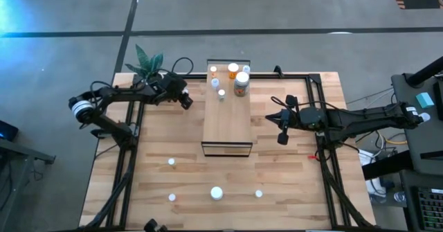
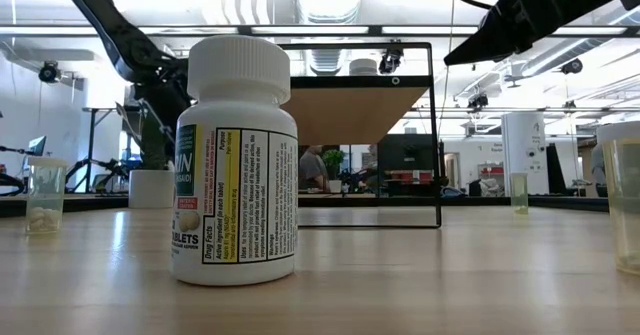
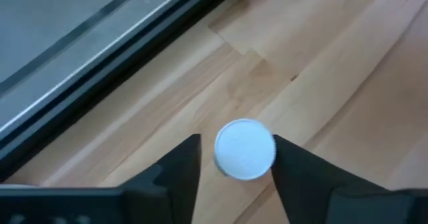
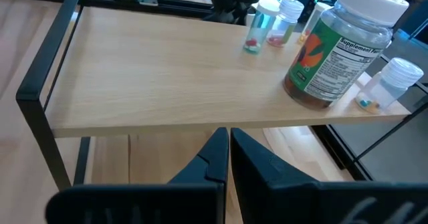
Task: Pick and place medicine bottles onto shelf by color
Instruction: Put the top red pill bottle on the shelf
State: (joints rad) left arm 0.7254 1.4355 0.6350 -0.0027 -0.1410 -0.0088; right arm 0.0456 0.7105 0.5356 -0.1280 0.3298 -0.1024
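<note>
The shelf (image 1: 227, 121) stands mid-table, a light wood top on a black frame. Several medicine bottles crowd its far end, among them a wide amber jar (image 1: 241, 84) (image 4: 338, 47) and small clear ones (image 4: 256, 29). More white-capped bottles stand on their bases on the near table (image 1: 217, 192), (image 1: 172, 162), (image 1: 259, 193); the large white one (image 2: 237, 165) fills the low view. My left gripper (image 1: 185, 97) (image 3: 235, 150) hovers left of the shelf's far end, closing on a white-capped bottle (image 3: 244, 149). My right gripper (image 1: 282, 126) (image 4: 229, 154) is shut, right of the shelf, pointing at it. My left gripper has the small bottle's white cap (image 3: 267, 150) between its two fingers (image 3: 294, 174), coming from above and pointing down. Only the cap's round top shows; the body below is hidden by it. I cannot tell whether the bottle is lifted or stands on the table.
A potted green plant (image 1: 148, 61) sits at the table's far left corner, close behind my left arm. Black frame bars (image 1: 130, 156) (image 1: 325, 163) run along both table sides. Bare wood lies between the shelf's near end and the near bottles.
</note>
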